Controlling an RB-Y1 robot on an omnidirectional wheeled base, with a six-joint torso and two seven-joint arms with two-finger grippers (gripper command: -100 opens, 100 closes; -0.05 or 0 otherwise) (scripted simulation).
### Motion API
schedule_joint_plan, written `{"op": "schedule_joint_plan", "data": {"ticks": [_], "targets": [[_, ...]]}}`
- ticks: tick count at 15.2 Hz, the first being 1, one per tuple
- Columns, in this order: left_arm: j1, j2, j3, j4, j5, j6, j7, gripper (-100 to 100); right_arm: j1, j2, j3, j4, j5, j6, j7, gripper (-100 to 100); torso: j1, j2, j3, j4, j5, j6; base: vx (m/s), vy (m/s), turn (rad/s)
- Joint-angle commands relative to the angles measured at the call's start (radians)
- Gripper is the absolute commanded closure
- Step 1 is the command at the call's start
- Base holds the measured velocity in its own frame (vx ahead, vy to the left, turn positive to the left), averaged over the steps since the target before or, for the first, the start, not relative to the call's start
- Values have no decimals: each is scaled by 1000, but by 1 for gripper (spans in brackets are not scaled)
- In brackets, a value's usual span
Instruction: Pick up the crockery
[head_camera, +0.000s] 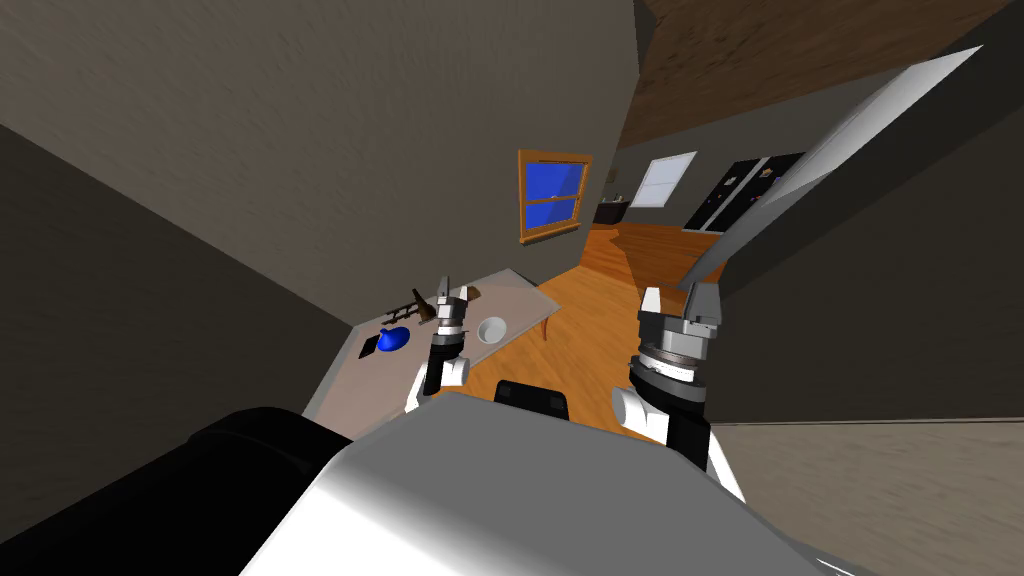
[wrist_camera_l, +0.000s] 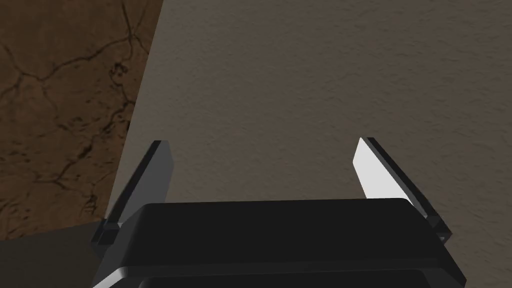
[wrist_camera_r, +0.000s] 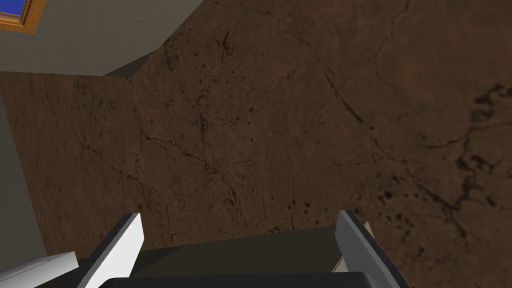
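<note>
The crockery we want is a small white bowl (head_camera: 492, 329). It sits the right way up on a pale table (head_camera: 515, 297), near the edge that faces the orange wood floor (head_camera: 590, 300). A round blue thing (head_camera: 395, 340) lies on the same table, a bit away from the bowl on its other side from the floor. A little flat black thing (head_camera: 368, 347) lies just beside the blue one. Some small brown things (head_camera: 423, 306) sit farther back on the table, toward the wall. In the head view our left gripper (head_camera: 454, 293) is up in front of the table, between the blue thing and the bowl, and it does not touch the bowl. Its two fingers stand wide apart and hold nothing. Our right gripper (head_camera: 681, 300) is up over the wood floor, well apart from the table and the bowl. Its fingers are spread wide too, with nothing between them. Past the table, on the far wall, there is a window (head_camera: 553, 195) with a blue pane and an orange frame.
</note>
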Motion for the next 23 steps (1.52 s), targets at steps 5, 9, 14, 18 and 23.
{"op": "schedule_joint_plan", "data": {"ticks": [5,9,14,18,23], "targets": [[0,123,11,26,12,51,-2,-100,0,0,0,0,0,0,0,0,1,0,0,0,0,0,3,1,-37],[0,190,25,60,28,117,-5,-100,0,0,0,0,0,0,0,0,1,-1,0,0,0,0,7,3,-73],[-1,237,43,106,49,205,-9,-100,0,0,0,0,0,0,0,0,1,-1,0,0,0,0,9,3,-76],[-1,259,58,141,66,273,-12,-100,0,0,0,0,0,0,0,0,1,-1,-1,0,0,0,10,5,-77],[-2,274,74,180,83,355,-15,-100,0,0,0,0,0,0,0,0,1,-1,-1,0,0,0,11,4,-82]]}}
